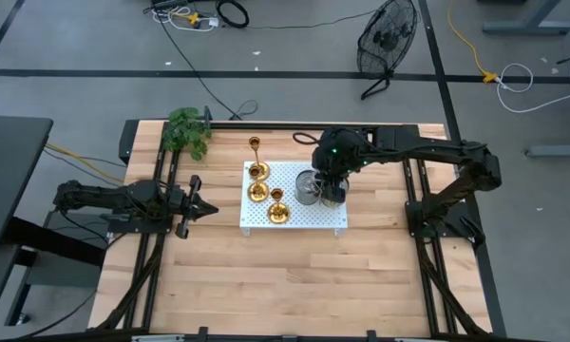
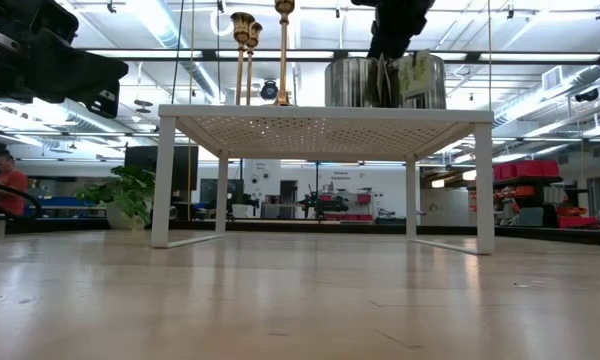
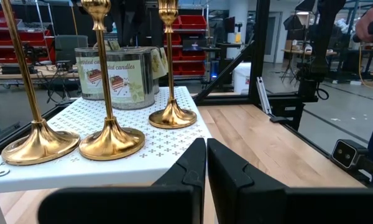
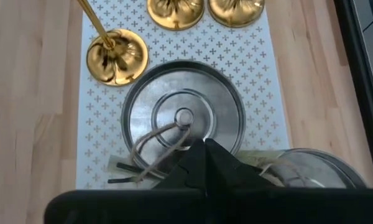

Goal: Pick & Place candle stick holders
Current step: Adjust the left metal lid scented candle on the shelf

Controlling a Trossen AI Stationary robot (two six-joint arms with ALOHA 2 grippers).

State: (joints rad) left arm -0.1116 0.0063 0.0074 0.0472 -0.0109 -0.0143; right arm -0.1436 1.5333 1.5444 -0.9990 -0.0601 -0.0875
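Observation:
Three gold candle stick holders (image 3: 112, 140) with slim stems stand by their round bases on a white perforated stand (image 1: 309, 220) in the middle of the table. They are on its left half (image 1: 257, 190). Two silver candle tins (image 3: 115, 74) stand on its right half. My right gripper (image 4: 204, 149) is shut, points steeply down and hangs over the near rim of one tin (image 4: 183, 118), between the two tins. My left gripper (image 3: 206, 155) is shut and level at the table's left (image 1: 195, 201), pointing toward the stand and short of it. My right gripper's shut fingertips (image 4: 196, 152) lie beside a twine loop (image 4: 155, 140) on the tin's top. I cannot tell whether they touch the twine or the tin. My left gripper touches nothing.
A green plant (image 1: 185, 133) stands at the table's far left corner. The stand rests on thin white legs (image 2: 162, 180), raised above the wooden top. Bare wood lies along the near half of the table (image 1: 294, 275). A person (image 2: 5, 185) shows far off in the room.

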